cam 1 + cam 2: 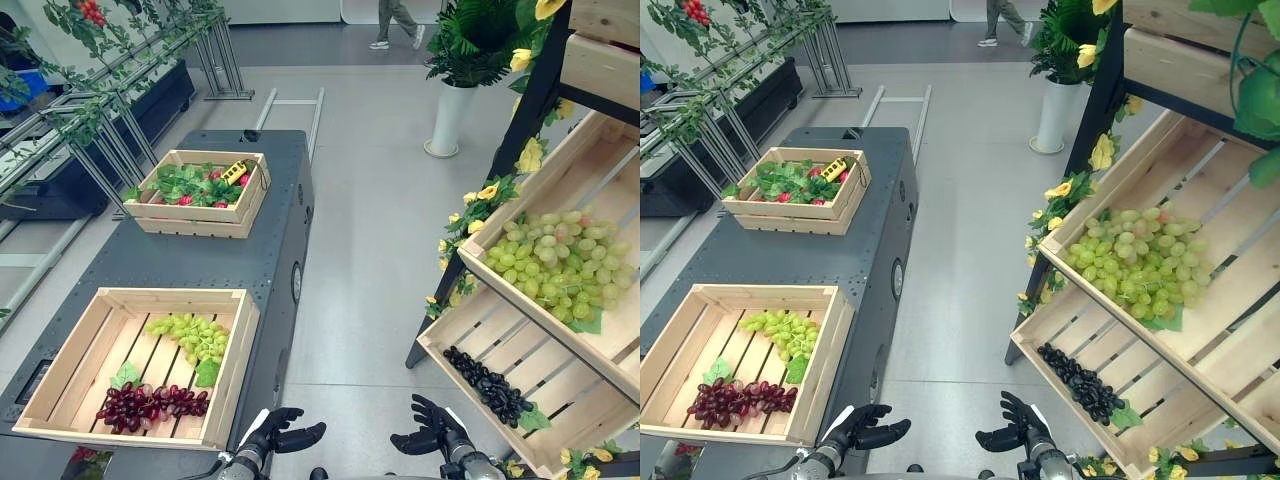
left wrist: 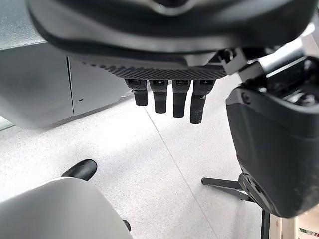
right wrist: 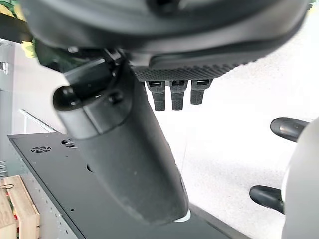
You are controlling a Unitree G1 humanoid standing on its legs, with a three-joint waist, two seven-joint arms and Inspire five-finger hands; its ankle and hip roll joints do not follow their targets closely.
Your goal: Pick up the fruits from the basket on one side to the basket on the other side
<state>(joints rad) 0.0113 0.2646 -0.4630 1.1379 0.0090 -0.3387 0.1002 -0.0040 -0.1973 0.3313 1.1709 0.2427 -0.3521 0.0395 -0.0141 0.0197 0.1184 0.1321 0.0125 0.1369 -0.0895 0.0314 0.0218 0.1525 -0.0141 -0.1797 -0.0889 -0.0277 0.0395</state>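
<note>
- hands first: the left hand sits at the bottom centre of the left eye view and the right hand just to its right, both low over the bare floor, fingers loosely spread, holding nothing; each wrist view shows its own fingers hanging straight with floor past them.
- the fruit has not been touched yet: a green grape bunch and a dark red grape bunch lie in the near wooden crate at the lower left, on the dark worktop.
- on the right, the slanted shelf crate holds black grapes, and the crate above it holds a big heap of pale green grapes.
- the step in hand looks like the first reach. i would lift the left hand over the crate rim, come down from above, and close round the stem end of one bunch rather than squeezing the berries.
- carry it low and level across the gap; loose grapes could drop off.
- set it down high on the sloped crate slats so it cannot slide out.
- writing: i can read no labels; a small yellow object lies in the far crate, its print too small to tell.
</note>
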